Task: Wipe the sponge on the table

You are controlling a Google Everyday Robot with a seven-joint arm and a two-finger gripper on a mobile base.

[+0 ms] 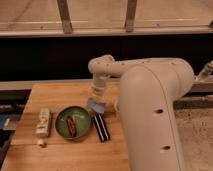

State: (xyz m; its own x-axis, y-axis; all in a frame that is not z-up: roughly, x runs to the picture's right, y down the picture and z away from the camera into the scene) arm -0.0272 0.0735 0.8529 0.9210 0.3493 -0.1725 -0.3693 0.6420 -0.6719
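Observation:
The light-blue sponge (96,106) is held above the wooden table (55,95), just right of the green bowl. My gripper (96,98) points straight down onto it from above and is shut on the sponge, which sticks out below the fingertips. The white arm fills the right half of the view and hides the table's right side.
A green bowl (72,122) holding a reddish-brown item sits left of the sponge. A black ridged block (101,128) lies just in front of the sponge. A white bottle (43,122) and a small pale piece (42,143) lie near the left edge. A dark wall runs behind the table.

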